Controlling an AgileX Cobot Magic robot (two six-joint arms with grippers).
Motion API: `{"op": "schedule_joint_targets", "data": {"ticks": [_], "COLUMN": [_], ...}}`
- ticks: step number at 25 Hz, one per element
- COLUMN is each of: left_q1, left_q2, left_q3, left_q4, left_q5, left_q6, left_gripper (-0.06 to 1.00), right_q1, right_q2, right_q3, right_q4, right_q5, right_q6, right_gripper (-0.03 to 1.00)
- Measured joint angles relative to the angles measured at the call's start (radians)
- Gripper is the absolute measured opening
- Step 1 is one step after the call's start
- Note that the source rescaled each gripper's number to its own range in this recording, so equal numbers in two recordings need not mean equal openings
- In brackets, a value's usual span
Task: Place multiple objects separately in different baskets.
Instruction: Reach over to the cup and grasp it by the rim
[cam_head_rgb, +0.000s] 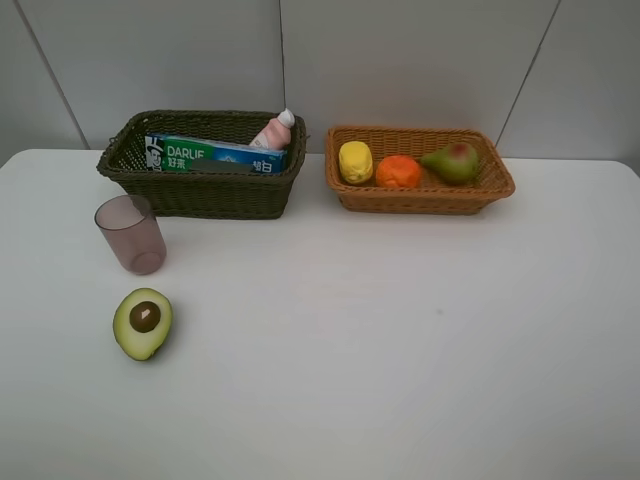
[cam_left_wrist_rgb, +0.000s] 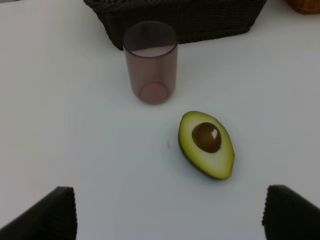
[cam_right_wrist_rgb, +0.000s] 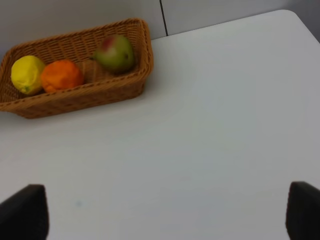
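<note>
The toothpaste box (cam_head_rgb: 215, 156) hides half the pink bottle (cam_head_rgb: 272, 133) (cap clear)

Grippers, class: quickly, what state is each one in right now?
Left black gripper: open, holding nothing.
Right black gripper: open, holding nothing.

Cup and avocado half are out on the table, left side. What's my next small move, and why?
Probably lower the left gripper over the halved avocado and centre on it. Its jaws stand open, the avocado lies loose on the table ahead of them, clear of the cup, and the lemon, orange and pear already sit in the tan basket, so the fruit likely goes there.
</note>
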Motion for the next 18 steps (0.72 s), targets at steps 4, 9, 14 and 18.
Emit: {"op": "schedule_joint_targets", "data": {"ticks": [4,9,14,18], "left_q1": [0.0,0.0,0.0,0.0], "left_q2": [0.0,0.005,0.13,0.273], "left_q3": [0.0,-0.005,-0.073,-0.162], "left_q4": [-0.001,-0.015,-0.034,-0.038], "left_q5": [0.0,0.01,0.036,0.036], "left_q6": [0.0,0.0,0.0,0.0], "left_gripper": [0.98,0.98,0.98,0.98], "right_q1": [0.0,0.0,0.0,0.0], "right_q2": [0.0,0.0,0.0,0.0], "right_q3": [0.0,0.0,0.0,0.0], "right_q4": [0.0,0.0,0.0,0.0], "right_q5": [0.0,0.0,0.0,0.0], "right_q6": [0.0,0.0,0.0,0.0], "right_gripper": [1.0,1.0,1.0,1.0]}}
